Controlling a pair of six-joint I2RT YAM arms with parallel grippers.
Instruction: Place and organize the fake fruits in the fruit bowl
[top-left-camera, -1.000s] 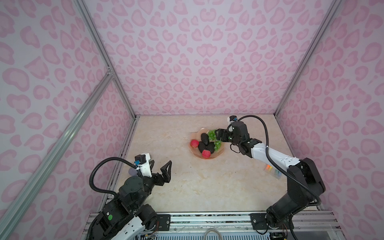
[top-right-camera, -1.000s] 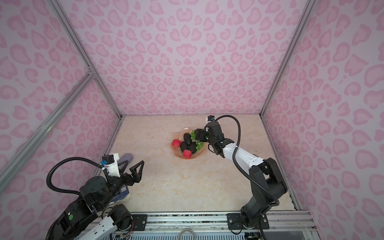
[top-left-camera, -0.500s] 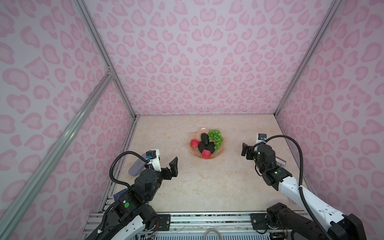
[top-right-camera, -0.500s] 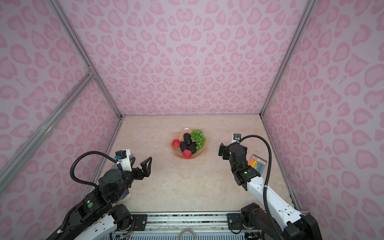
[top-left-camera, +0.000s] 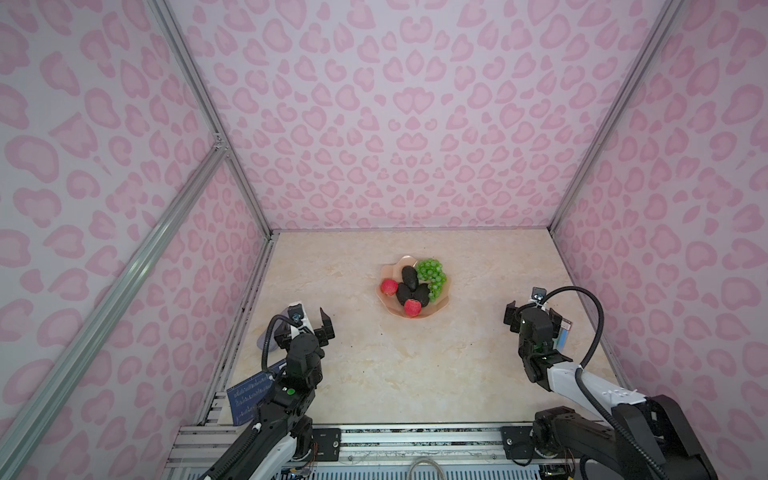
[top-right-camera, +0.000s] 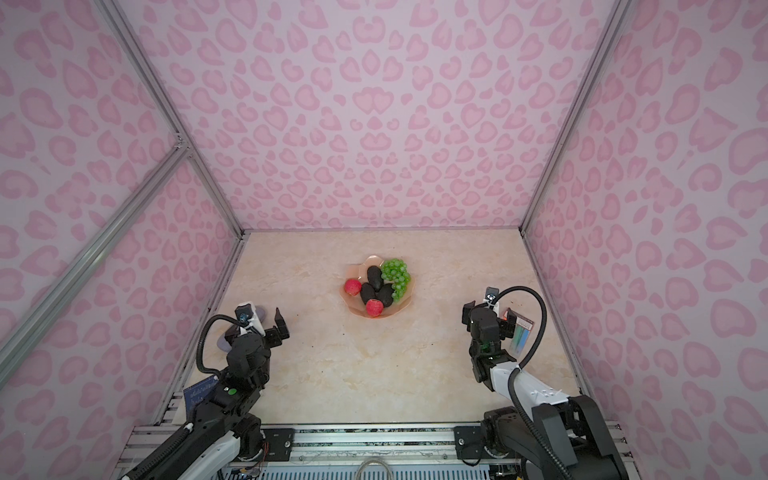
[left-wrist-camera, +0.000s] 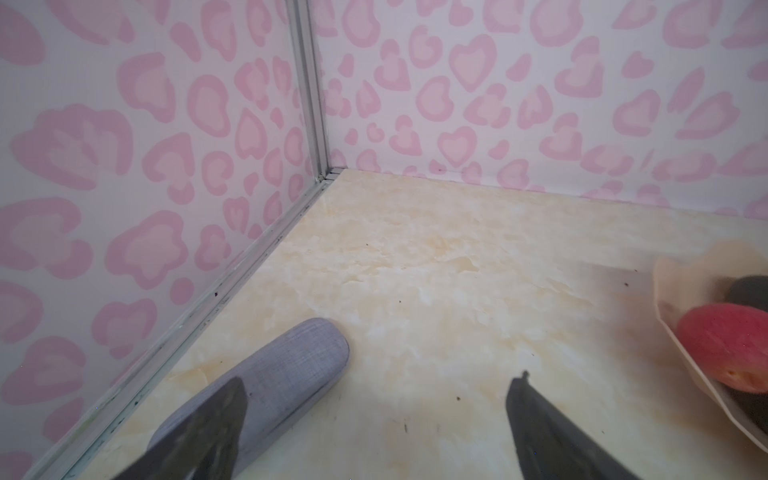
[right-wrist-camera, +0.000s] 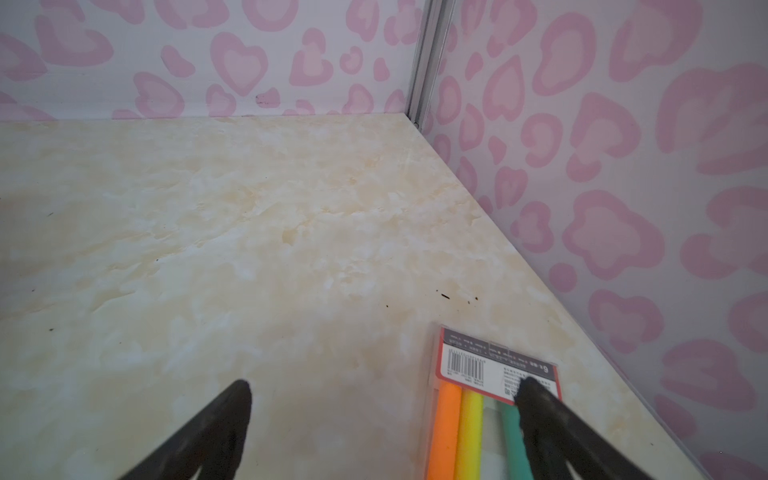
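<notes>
The bowl (top-left-camera: 434, 306) (top-right-camera: 399, 307) is a shallow, glossy peach-pink dish with a wavy, petal-like rim, standing on the marbled table (top-left-camera: 415, 365) a little behind its middle. All the fruit lies in it. The grapes (top-left-camera: 432, 276) (top-right-camera: 397, 276) - a bright green bunch - fill the bowl's right side and hang down along that rim. Three dark, rough avocados sit at the centre: one (top-left-camera: 409, 277) toward the back and two (top-left-camera: 403, 293) (top-left-camera: 422, 294) side by side in front of it, all touching. One red apple (top-left-camera: 389, 286) rests at the bowl's left rim, the other (top-left-camera: 412, 306) at its front rim against the avocados.

The left gripper (top-left-camera: 309, 322) (left-wrist-camera: 378, 382) hangs well to the front-left of the bowl, its jaws spread wide with nothing between them; a lilac case (left-wrist-camera: 282, 374) lies below it, farther from the bowl. The left wrist view catches the bowl's edge (left-wrist-camera: 673, 299) with an apple (left-wrist-camera: 723, 345) inside.

The right gripper (top-left-camera: 534, 316) (right-wrist-camera: 386, 384) is well to the front-right of the bowl - also gaping, empty - above a pack of coloured pens (right-wrist-camera: 469, 415).
</notes>
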